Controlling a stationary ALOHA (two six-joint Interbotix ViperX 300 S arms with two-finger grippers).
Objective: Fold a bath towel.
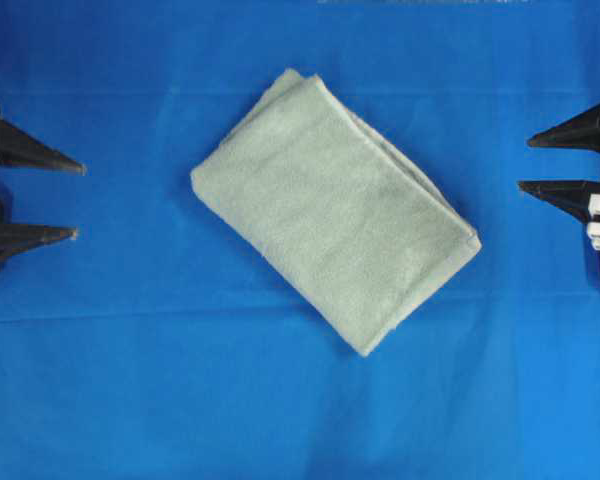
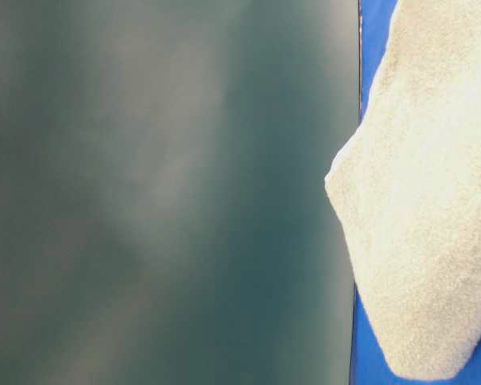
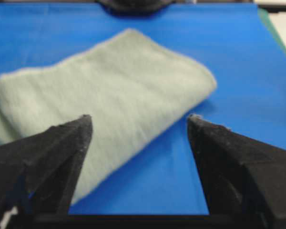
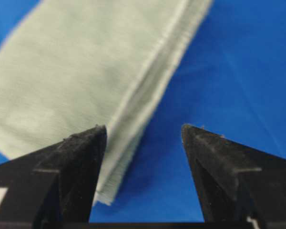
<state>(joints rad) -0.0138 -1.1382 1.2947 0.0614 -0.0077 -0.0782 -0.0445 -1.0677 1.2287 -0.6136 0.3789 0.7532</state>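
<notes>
- We find the bath towel (image 1: 335, 210) folded into a thick rectangular pad, lying askew in the middle of the blue cloth (image 1: 130, 380), its long axis running from upper left to lower right in the overhead view.
- Stacked layer edges show along its upper right side; the right wrist view shows them as thin pale lines (image 4: 152, 76) down the side of the pad.
- The left gripper (image 1: 80, 200) sits at the left edge of the overhead view, jaws spread wide with nothing between them, well apart from the towel.
- The right gripper (image 1: 525, 165) sits at the right edge, likewise spread wide and empty, clear of the towel's near corner.
- From the left wrist view we see the towel (image 3: 105, 105) ahead, past the black fingertips (image 3: 81, 126), with bare blue cloth between.
- Nothing lies between either gripper and the towel; only creases mark the cloth.
- The table-level view is mostly filled by a blurred dark green surface (image 2: 160, 192), perhaps a panel close to the lens; we cannot tell what it is. A towel corner (image 2: 425, 208) shows at its right, washed out pale.
</notes>
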